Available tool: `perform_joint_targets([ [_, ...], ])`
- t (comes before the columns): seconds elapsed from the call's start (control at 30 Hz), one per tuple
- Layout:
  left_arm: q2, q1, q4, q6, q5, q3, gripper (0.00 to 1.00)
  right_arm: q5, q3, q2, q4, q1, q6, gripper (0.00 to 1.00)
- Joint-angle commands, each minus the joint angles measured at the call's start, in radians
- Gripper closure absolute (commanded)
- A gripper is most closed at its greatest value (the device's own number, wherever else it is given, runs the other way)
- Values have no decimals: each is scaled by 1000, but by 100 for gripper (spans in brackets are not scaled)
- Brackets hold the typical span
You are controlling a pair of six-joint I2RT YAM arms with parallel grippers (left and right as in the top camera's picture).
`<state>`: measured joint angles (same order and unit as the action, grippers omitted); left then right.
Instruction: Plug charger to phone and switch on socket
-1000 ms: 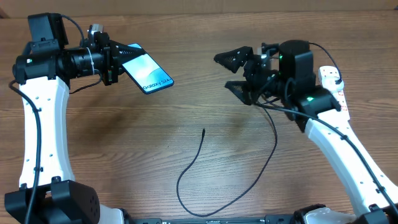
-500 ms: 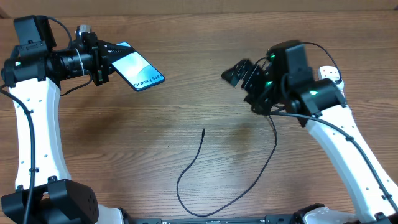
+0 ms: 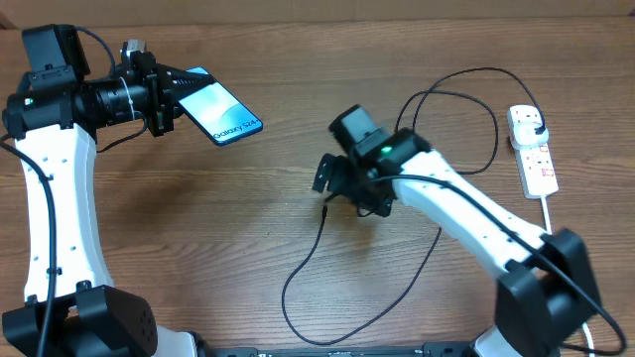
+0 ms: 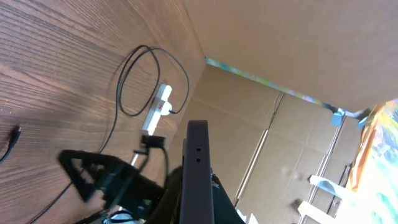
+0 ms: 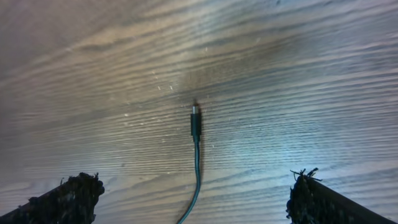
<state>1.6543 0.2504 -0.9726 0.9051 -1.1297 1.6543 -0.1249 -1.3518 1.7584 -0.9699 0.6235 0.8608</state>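
Right wrist: charger cut off below, right tool mostly outside frame

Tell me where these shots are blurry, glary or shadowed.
Overhead: evenly lit and sharp except for the blurred right arm, with a soft shadow on the table under the right arm. Left wrist: the phone edge looms close and dark, and the far right is blown out. Right wrist: a pale bluish sheen on the wood; the charger tip is sharp, the fingertips of the right tool look fuzzy.

- Left arm stands upright at the left side, wrist horizontal; left gripper clamps the phone by its end.
- Right arm reaches toward centre; right gripper points downward, 2 fingers spread wide.
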Motion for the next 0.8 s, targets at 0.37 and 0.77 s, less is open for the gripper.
perform_joint_targets([
  [0.37, 0, 5, 4, -23, -38, 4, 96, 38, 4, 71, 21, 63, 32, 0],
  [0.77, 0, 5, 4, -23, -38, 4, 96, 51, 18, 95, 31, 98, 34, 0],
])
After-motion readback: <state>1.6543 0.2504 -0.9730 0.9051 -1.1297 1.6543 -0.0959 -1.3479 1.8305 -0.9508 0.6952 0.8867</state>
